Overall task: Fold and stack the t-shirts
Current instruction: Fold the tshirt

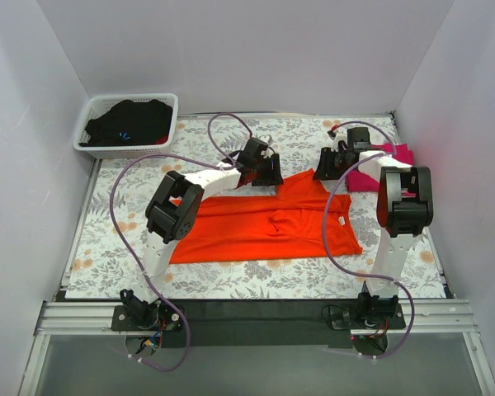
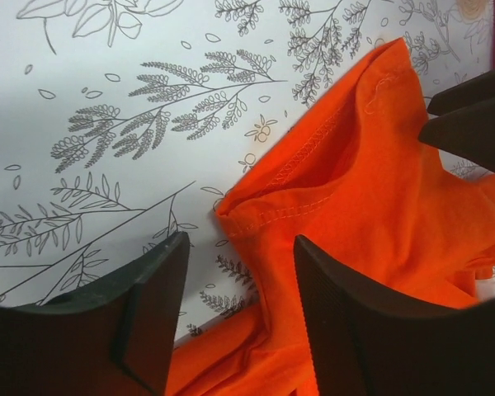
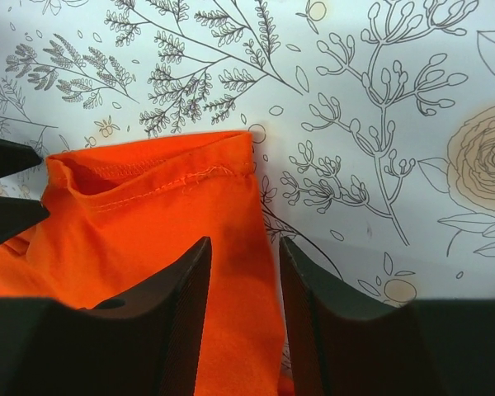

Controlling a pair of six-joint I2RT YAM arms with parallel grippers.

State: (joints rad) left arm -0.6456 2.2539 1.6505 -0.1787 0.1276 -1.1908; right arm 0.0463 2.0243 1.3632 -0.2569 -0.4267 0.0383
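Observation:
The orange t-shirt (image 1: 264, 221) lies spread across the middle of the flowered table, with one sleeve bunched up at its far edge. The magenta-pink t-shirt (image 1: 385, 167) lies folded at the back right. My left gripper (image 1: 270, 171) is low over the sleeve's left side. Its jaws (image 2: 239, 285) stand open astride the hemmed orange edge (image 2: 272, 210). My right gripper (image 1: 330, 169) is at the sleeve's right side. Its jaws (image 3: 243, 276) are open with the orange cloth's (image 3: 148, 214) right edge between the fingers. Neither pair of fingers presses the cloth.
A white basket (image 1: 165, 103) holding dark clothing stands at the back left corner. White walls close in the table on three sides. The pink shirt sits just behind the right arm's wrist. Bare flowered tablecloth (image 1: 115, 239) shows to the left of the orange shirt.

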